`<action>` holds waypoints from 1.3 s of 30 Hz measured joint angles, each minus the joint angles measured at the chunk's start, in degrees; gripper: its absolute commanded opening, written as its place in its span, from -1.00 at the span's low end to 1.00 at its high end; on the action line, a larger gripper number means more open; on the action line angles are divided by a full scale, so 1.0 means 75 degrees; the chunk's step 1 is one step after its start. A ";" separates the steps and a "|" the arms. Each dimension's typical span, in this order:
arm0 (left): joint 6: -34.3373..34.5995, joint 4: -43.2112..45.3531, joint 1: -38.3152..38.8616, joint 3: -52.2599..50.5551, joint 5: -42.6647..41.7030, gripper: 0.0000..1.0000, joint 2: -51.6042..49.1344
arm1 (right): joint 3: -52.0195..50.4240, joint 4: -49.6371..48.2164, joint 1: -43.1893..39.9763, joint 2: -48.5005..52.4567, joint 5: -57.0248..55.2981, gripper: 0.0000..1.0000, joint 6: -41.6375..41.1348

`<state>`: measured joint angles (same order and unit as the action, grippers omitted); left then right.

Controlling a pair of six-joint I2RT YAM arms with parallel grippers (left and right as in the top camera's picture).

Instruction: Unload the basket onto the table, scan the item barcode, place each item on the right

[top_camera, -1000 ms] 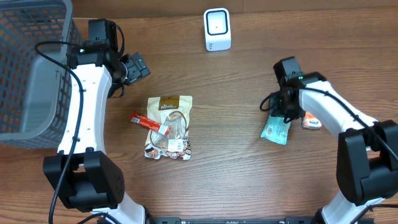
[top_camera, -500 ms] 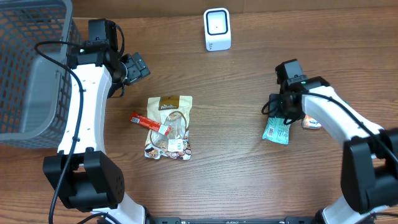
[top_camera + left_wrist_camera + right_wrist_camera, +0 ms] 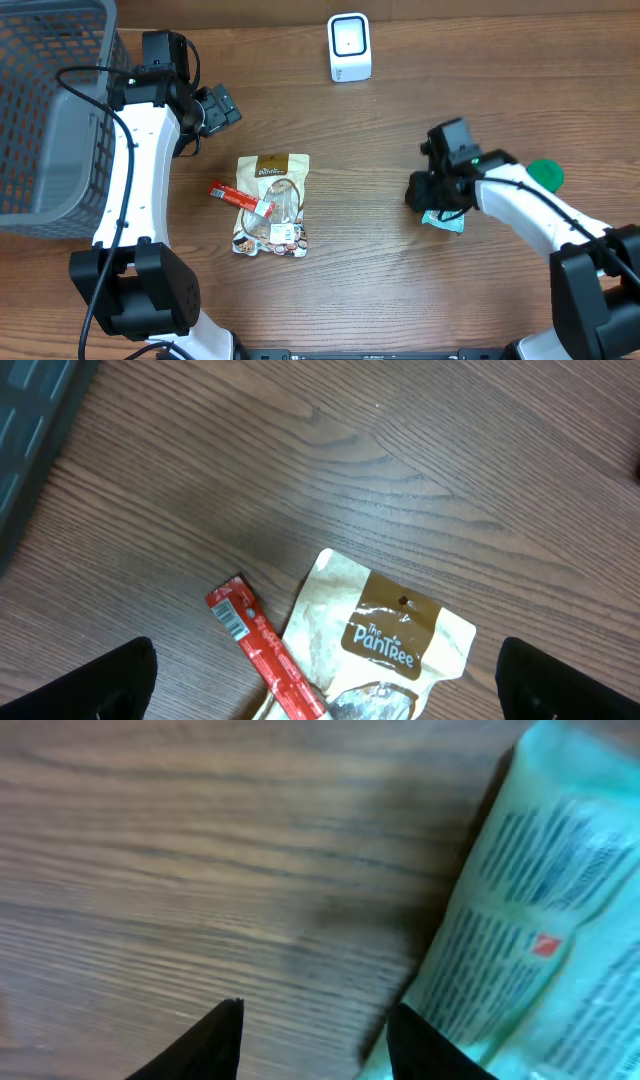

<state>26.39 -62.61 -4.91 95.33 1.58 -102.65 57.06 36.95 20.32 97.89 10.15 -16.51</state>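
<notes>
Right pincer (image 3: 315,1010) moved left, teal packet (image 3: 540,900) lies diagonally

Wood-grain table (image 3: 380,290), matt; teal packet (image 3: 540,920) glossy plastic film.

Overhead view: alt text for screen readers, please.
The right gripper sits over one end of a teal packet on the wooden table, with a white scanner standing at the far edge. The left gripper hangs open by a gray basket, apart from a snack pouch and red stick.
</notes>
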 measured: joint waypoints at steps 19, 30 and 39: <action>0.0000 0.0000 0.0000 0.0000 -0.0003 1.00 0.0000 | -0.0408 -0.0414 -0.0210 -0.0102 -0.0868 0.12 -0.0516; 0.0000 0.0000 0.0000 0.0000 -0.0003 1.00 0.0000 | -0.0399 -0.0481 -0.0224 -0.0102 -0.1556 0.14 -0.0513; 0.0000 0.0000 0.0000 0.0000 0.0000 1.00 0.0000 | 0.0309 0.0796 -0.0256 -0.0289 -0.1052 0.16 -0.0361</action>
<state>26.39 -62.61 -4.91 95.33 1.58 -102.65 59.37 42.92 18.39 95.72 2.26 -19.22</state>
